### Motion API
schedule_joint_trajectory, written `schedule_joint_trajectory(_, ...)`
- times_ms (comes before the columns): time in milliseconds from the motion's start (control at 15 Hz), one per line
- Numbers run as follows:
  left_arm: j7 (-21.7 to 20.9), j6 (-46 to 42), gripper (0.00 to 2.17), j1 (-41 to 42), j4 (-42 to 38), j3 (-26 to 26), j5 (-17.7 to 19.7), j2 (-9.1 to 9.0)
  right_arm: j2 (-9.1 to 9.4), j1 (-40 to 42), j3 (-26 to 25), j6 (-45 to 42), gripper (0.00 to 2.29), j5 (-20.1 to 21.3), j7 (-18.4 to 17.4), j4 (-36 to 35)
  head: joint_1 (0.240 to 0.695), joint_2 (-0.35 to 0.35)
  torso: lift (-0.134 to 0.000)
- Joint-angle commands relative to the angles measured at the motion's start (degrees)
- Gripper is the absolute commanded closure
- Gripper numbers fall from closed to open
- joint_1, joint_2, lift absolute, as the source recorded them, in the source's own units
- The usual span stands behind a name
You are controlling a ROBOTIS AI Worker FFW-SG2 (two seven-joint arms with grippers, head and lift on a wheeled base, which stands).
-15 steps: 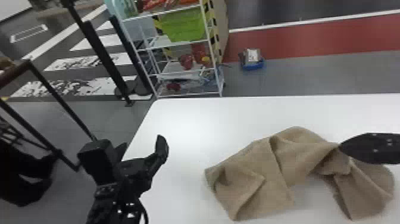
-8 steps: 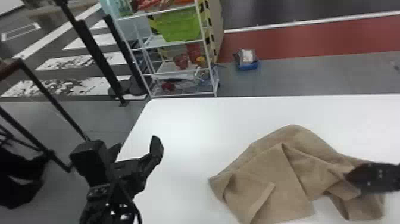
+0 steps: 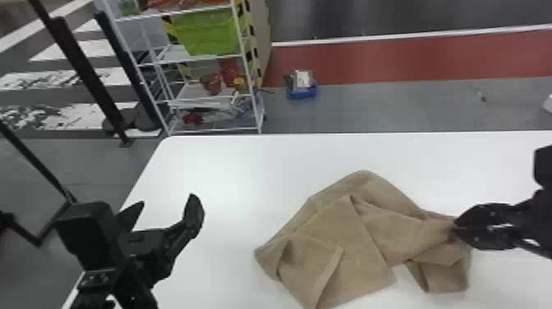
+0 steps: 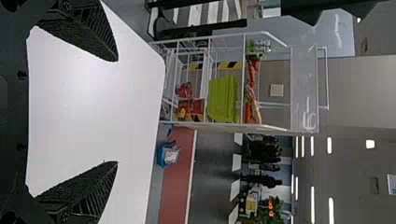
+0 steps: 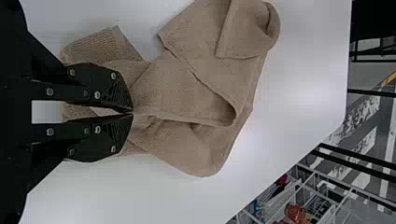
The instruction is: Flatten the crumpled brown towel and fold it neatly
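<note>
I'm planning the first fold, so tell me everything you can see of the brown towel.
The brown towel looks like soft woven cloth, plain, with hemmed edges. It lies crumpled and unfolded on the white table, its layers overlapping in creases, with a flap turned over at its left. The right gripper has its fingers closed on the towel's right part.

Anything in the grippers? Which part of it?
Brown towel, pinched by the right gripper at a gathered fold toward the towel's right end, as the head view shows it. Left gripper open, empty.
</note>
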Motion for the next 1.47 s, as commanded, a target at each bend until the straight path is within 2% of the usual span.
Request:
schedule_joint_trajectory(0,-2.48,1.08,0.08,0.22,-0.01,-3.20,-2.07,0.63,0.72,0.71,-3.52,-0.16,0.01,-2.32,0.98,1.30,0.695,0.153,-0.124)
schedule_joint_trajectory(67,-3.88,1.44,0.09,0.75,-0.27,-5.66,-4.45,1.60,0.81,1.06,-5.19,0.02,0.03,-6.10,0.98,1.39,0.695,0.127,-0.124)
schedule_joint_trajectory(200,-4.15,1.61,0.09,1.36,-0.80,-11.46,-7.52,4.32,2.22,1.85,-8.70,0.19,0.05,-12.34,0.98,1.56,0.695,0.082,-0.124)
schedule_joint_trajectory(333,-4.06,1.79,0.09,1.89,-1.15,-16.64,-9.90,7.04,3.10,1.85,-10.46,5.99,0.06,-18.32,0.98,2.62,0.695,0.024,-0.124)
schedule_joint_trajectory(400,-3.88,3.19,0.09,1.89,-1.33,-19.02,-11.04,8.54,3.62,1.85,-11.34,8.81,0.07,-22.71,-6.15,3.14,0.695,0.003,-0.124)
schedule_joint_trajectory(467,-3.80,5.13,0.09,1.89,-1.77,-21.57,-12.45,9.95,4.41,1.85,-12.31,11.09,0.08,-28.34,-15.21,3.94,0.695,-0.022,-0.124)
schedule_joint_trajectory(533,-3.88,7.76,0.09,1.89,-1.94,-23.85,-13.76,10.74,5.38,1.85,-12.83,10.91,0.08,-31.50,-22.85,4.55,0.695,-0.051,-0.124)
schedule_joint_trajectory(600,-3.62,9.70,0.09,1.72,-1.86,-26.22,-15.43,11.26,6.96,2.02,-13.71,10.04,0.08,-34.14,-28.92,5.34,0.695,-0.085,-0.124)
schedule_joint_trajectory(667,-3.00,12.33,0.09,1.36,-1.86,-28.95,-17.89,11.62,8.02,2.02,-14.86,9.51,0.09,-36.16,-33.40,6.48,0.695,-0.147,-0.124)
schedule_joint_trajectory(733,-2.92,15.50,0.09,1.01,-1.77,-30.88,-19.65,11.62,8.19,2.11,-15.47,9.51,0.09,-37.65,-38.50,7.80,0.695,-0.168,-0.124)
schedule_joint_trajectory(800,-2.48,17.96,0.10,0.57,-1.77,-32.38,-20.36,11.62,8.37,2.11,-16.17,9.51,0.09,-37.83,-41.22,8.51,0.695,-0.192,-0.124)
schedule_joint_trajectory(933,0.69,20.24,0.10,-1.62,-0.27,-36.24,-23.17,12.14,9.25,2.81,-19.95,9.33,0.10,-41.17,-43.86,10.26,0.695,-0.239,-0.124)
schedule_joint_trajectory(1067,2.18,20.95,0.10,-3.38,0.25,-37.39,-23.43,12.05,9.86,3.96,-23.29,7.75,0.10,-42.13,-44.47,11.67,0.695,-0.292,-0.124)
schedule_joint_trajectory(1267,4.99,20.77,0.10,-4.44,0.52,-40.02,-23.43,12.05,11.27,4.66,-28.30,5.99,0.11,-44.77,-47.81,13.52,0.695,-0.350,-0.124)
schedule_joint_trajectory(1400,6.58,22.53,0.09,-6.02,1.31,-41.52,-23.43,12.05,11.36,4.48,-30.85,6.87,0.12,-46.79,-47.99,13.95,0.695,-0.350,-0.124)
